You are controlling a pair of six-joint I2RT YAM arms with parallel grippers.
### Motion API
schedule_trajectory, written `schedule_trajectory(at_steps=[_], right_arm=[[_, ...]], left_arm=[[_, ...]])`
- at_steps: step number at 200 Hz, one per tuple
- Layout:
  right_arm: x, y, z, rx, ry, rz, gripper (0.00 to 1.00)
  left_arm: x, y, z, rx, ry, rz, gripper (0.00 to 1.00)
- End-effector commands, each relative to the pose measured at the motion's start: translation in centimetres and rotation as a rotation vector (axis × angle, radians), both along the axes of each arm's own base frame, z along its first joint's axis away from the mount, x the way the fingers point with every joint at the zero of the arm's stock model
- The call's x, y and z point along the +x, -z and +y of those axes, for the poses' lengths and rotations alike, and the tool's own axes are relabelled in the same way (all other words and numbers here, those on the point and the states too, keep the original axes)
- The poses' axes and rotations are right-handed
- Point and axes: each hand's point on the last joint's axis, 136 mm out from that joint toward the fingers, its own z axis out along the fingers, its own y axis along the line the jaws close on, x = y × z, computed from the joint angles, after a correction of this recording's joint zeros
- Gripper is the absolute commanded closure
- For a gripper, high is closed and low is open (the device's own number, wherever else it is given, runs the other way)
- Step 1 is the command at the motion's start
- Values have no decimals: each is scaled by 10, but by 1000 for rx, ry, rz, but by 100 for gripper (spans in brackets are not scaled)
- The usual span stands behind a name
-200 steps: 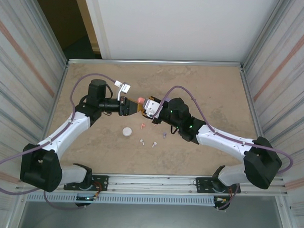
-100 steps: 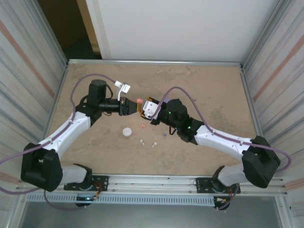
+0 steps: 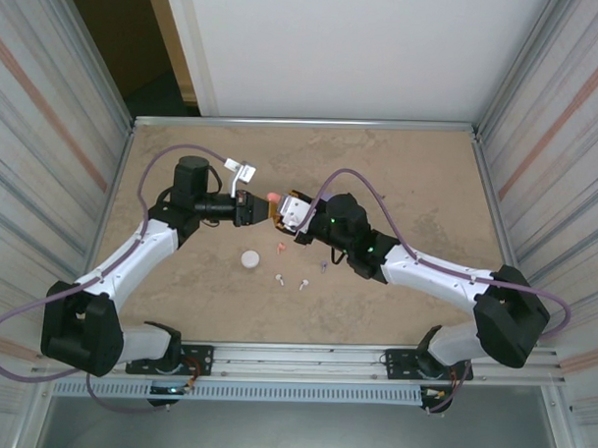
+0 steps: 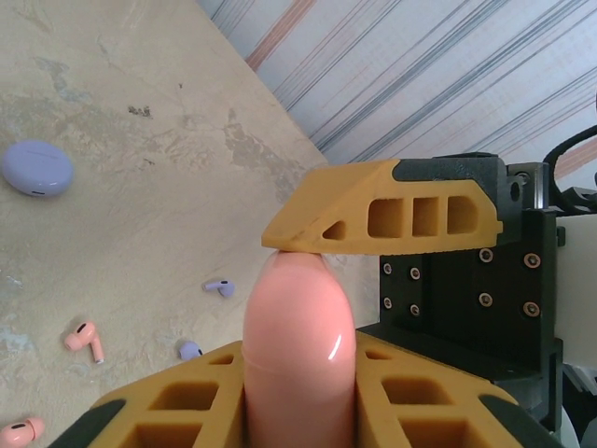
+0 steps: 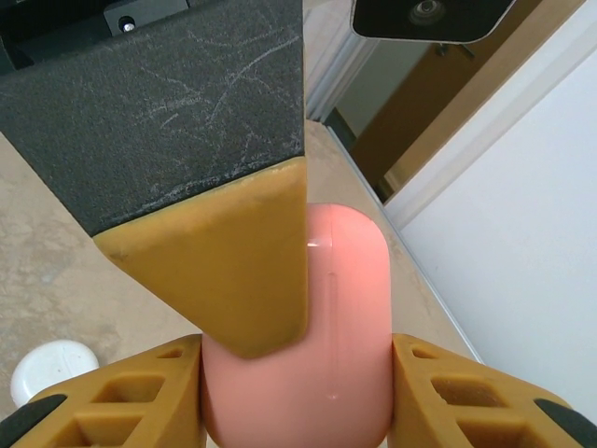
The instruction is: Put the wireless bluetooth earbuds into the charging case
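A coral-pink charging case (image 3: pixel 272 197) hangs in the air between both arms, closed. My left gripper (image 3: pixel 258 209) is shut on its lower part (image 4: pixel 298 373), a yellow finger (image 4: pixel 168 411) on each side. My right gripper (image 3: pixel 286 212) is shut on the same case (image 5: pixel 345 317) from the opposite side; one of its fingertips (image 4: pixel 373 219) rests on the case's top. On the table below lie two coral-red earbuds (image 4: pixel 84 341), two purple earbuds (image 4: pixel 219 287) and two white earbuds (image 3: pixel 278 278).
A white case (image 3: pixel 250 259) sits on the table in front of the left gripper, also low left in the right wrist view (image 5: pixel 51 369). A purple case (image 4: pixel 35 168) lies farther off on the sandy tabletop (image 3: pixel 409 169). Striped walls (image 3: pixel 47 127) stand on both sides.
The right gripper has barely moved, still holding the coral case. The left arm has barely moved.
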Motion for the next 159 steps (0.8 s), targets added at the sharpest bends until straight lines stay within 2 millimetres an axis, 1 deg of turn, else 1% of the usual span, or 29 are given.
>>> schedule_trajectory(at_steps=[1, 30, 54, 59, 70, 87, 132, 159], right_arm=[[6, -12, 5, 40, 21, 0, 59], [10, -13, 2, 53, 44, 14, 59], [13, -13, 1, 66, 57, 30, 59], [14, -13, 0, 65, 61, 32, 59], [14, -12, 0, 64, 60, 33, 59], [13, -12, 0, 63, 57, 35, 59], [13, -11, -2, 59, 61, 35, 59], [14, -10, -2, 59, 66, 36, 59]], left_arm=[[-9, -9, -6, -32, 62, -27, 76], [-9, -10, -6, -32, 63, -31, 79], [-9, -10, -6, -32, 61, -32, 79], [-9, -10, -5, -32, 61, -32, 78], [-9, -10, -6, -31, 62, -31, 73], [-9, -10, -5, -30, 58, -31, 70], [-9, -10, -6, -30, 59, -32, 69], [-9, -10, -5, -31, 60, -33, 72]])
